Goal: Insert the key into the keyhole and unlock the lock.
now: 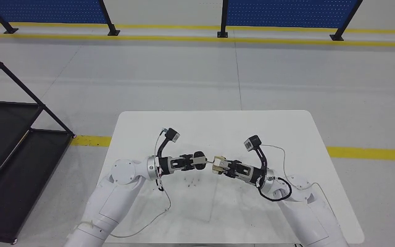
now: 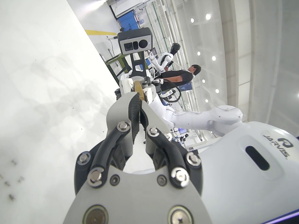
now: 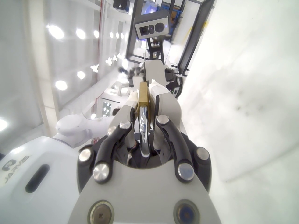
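Both arms meet above the middle of the white table [image 1: 278, 129]. My right gripper [image 3: 143, 99] is shut on a brass padlock [image 3: 143, 94], whose chrome shackle [image 3: 143, 122] runs back between the fingers toward the wrist. In the top view the padlock [image 1: 217, 165] sits between the right gripper [image 1: 227, 167] and the left gripper [image 1: 205, 162]. My left gripper [image 2: 139, 101] is shut, its black pads pressed together on the key, with its tips a little off the padlock's [image 2: 137, 89] end face. The key's shaft shows between the tips and the padlock, but the keyhole is hidden.
A black metal rack [image 1: 24, 142] stands on the floor off the table's left side. Several tiny dark specks [image 2: 11, 180] lie on the table below the left arm. Blue fence panels [image 1: 55, 11] line the far floor.
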Robot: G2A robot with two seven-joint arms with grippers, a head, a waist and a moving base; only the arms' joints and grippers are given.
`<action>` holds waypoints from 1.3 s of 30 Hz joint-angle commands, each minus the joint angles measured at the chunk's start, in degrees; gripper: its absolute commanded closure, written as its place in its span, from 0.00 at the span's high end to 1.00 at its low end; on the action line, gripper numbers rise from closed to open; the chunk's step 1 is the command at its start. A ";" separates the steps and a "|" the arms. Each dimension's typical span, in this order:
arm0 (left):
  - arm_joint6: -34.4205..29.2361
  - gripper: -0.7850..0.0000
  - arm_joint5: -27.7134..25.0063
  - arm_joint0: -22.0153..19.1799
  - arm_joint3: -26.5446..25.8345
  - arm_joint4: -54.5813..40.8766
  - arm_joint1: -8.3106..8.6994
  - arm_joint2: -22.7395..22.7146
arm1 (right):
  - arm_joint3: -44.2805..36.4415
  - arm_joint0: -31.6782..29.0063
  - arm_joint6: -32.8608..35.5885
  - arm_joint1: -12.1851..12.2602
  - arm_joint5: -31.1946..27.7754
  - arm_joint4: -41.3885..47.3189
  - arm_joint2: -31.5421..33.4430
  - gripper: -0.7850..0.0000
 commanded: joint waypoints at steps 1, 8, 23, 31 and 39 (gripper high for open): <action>0.11 0.00 -0.10 -0.06 0.10 -0.01 0.04 0.16 | 0.02 0.03 -0.05 0.01 -0.03 0.03 -0.05 0.00; 0.35 0.00 -0.36 -0.22 0.22 -0.36 0.29 0.18 | 0.02 0.08 -0.29 0.10 -0.03 0.00 -0.11 0.00; -2.68 0.00 -2.51 2.99 -2.51 -0.48 2.08 -6.34 | -0.65 -0.46 1.03 0.82 2.63 0.67 1.97 0.00; -0.39 0.00 -3.41 3.11 -2.73 -0.45 2.00 -6.40 | -0.65 -0.46 1.03 0.82 2.63 0.67 1.97 0.00; 21.20 0.00 -21.92 2.67 -1.24 36.77 1.56 -8.75 | -0.65 -0.46 1.03 0.82 2.63 0.67 1.97 0.00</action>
